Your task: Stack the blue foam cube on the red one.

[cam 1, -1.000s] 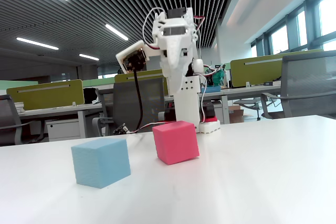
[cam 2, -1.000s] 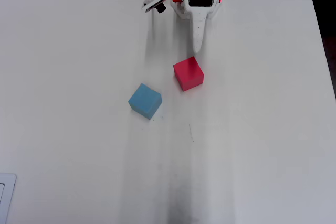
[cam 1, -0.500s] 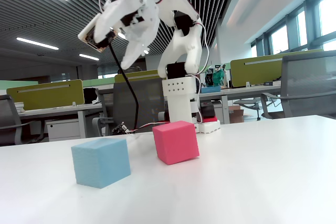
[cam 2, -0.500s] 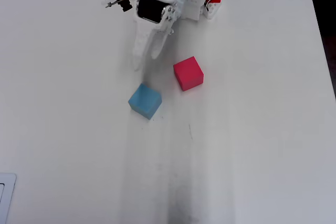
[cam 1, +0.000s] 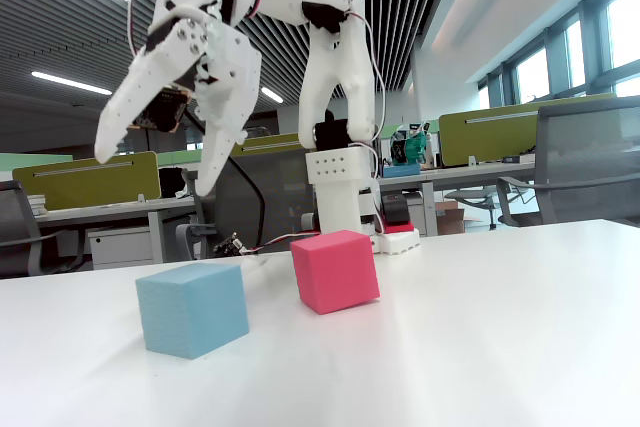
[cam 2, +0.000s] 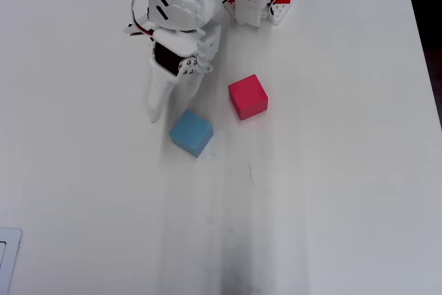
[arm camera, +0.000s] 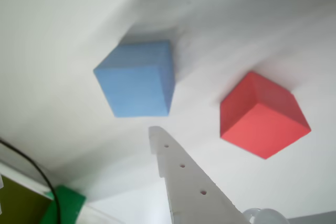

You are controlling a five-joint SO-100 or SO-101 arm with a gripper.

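The blue foam cube sits on the white table, left of the red cube in the fixed view, a small gap apart. My gripper is open and empty, hanging above the blue cube and clear of it. In the overhead view the gripper points down just behind and left of the blue cube; the red cube lies to its upper right. The wrist view shows the blue cube, the red cube and one white finger below them.
The arm's base stands at the table's far edge with cables beside it. A green object and a black cable show at the wrist view's lower left. A pale flat object lies at the table's lower-left corner.
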